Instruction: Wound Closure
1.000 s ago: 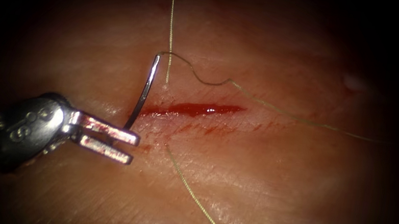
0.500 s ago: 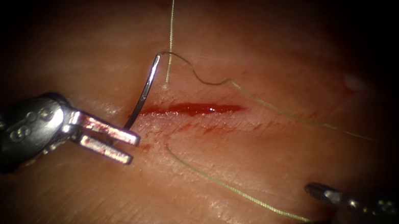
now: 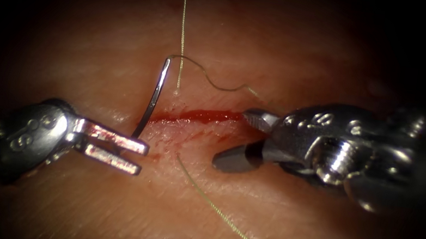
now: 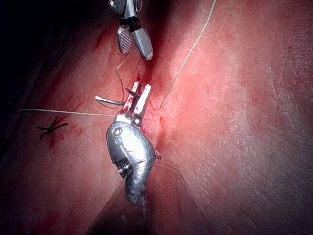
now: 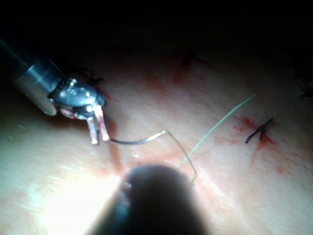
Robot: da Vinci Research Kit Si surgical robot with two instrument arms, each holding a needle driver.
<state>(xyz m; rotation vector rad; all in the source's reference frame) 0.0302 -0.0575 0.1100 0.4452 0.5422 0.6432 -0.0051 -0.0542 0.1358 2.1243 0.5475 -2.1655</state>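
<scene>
My left tool [image 3: 143, 159] sits at the left end of the cut [image 3: 208, 116], jaws shut on the lower, tip end of the curved needle [image 3: 154, 95]. The needle rises from the jaws with its thread end up in the air; the jaw hides its tip. The left wrist view shows the same grip [image 4: 141, 90] on the needle [image 4: 110, 101], as does the right wrist view [image 5: 100, 140]. My right tool [image 3: 235, 138] hovers over the cut's right end, open and holding nothing. Thread [image 3: 222, 219] leaves the tissue below the cut and runs toward the lower right.
Red fluid fills the cut. Another strand of thread [image 3: 183, 22] drops from above into the tissue just above the cut. Dark knots of other stitches [image 4: 51, 129] [image 5: 259, 131] lie on the tissue. The right tool [image 4: 136, 51] is beyond the left jaws.
The right tool came in from the lower right up to the cut's right end. The thread, drawn to the right by it half a second ago, has swung back. Left tool and needle have not moved.
</scene>
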